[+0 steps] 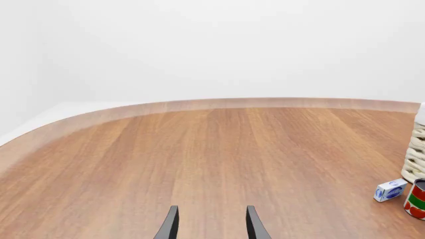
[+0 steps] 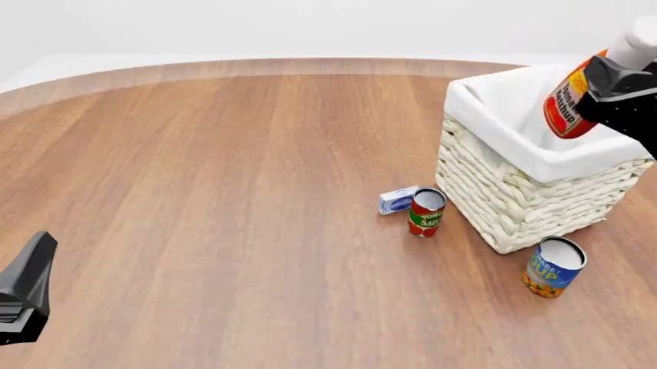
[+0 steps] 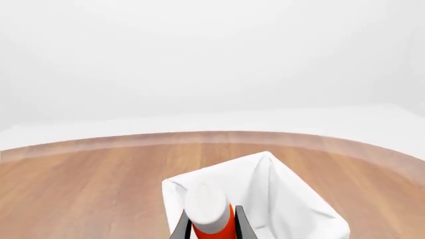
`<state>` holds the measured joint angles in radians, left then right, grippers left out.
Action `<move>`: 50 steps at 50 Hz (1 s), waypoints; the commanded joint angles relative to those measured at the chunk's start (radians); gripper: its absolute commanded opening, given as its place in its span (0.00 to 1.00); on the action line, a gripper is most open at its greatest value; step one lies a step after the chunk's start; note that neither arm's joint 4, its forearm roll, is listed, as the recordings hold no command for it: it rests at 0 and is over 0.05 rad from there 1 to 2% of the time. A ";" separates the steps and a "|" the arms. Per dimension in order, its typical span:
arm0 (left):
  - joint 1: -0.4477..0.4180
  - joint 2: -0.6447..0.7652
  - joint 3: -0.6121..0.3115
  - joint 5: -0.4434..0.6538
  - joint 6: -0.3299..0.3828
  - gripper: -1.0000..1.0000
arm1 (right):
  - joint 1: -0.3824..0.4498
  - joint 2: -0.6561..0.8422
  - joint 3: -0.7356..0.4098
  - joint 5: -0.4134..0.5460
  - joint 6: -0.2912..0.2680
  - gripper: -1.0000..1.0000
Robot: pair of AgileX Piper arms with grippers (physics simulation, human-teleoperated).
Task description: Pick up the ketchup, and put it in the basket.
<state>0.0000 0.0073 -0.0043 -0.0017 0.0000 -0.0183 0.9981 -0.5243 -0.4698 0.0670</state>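
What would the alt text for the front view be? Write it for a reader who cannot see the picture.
The right claw holds the ketchup tilted over the open basket at the table's right side. In front of the basket stand a red-green can beside a small white-blue box, and a blue-yellow can. The left claw sits idle at the near left.

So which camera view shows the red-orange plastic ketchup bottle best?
The front view: the red-orange plastic ketchup bottle shows its label, held above the wicker basket. The right wrist view shows only its white cap and a sliver of its red-orange body; the left wrist view shows nothing.
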 commanded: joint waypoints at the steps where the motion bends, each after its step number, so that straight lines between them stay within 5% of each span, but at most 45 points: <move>1: 0.000 0.000 0.000 0.000 0.000 1.00 | -0.013 0.007 -0.015 0.026 -0.017 0.00; 16: 0.000 0.000 0.000 0.000 0.000 1.00 | -0.018 0.032 -0.034 0.060 -0.069 0.00; 50: 0.000 0.000 0.000 0.000 0.000 1.00 | -0.009 0.053 -0.040 0.056 -0.089 0.00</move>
<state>0.0000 0.0073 -0.0043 -0.0017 0.0000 -0.0280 1.0388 -0.5615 -0.4133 -0.0221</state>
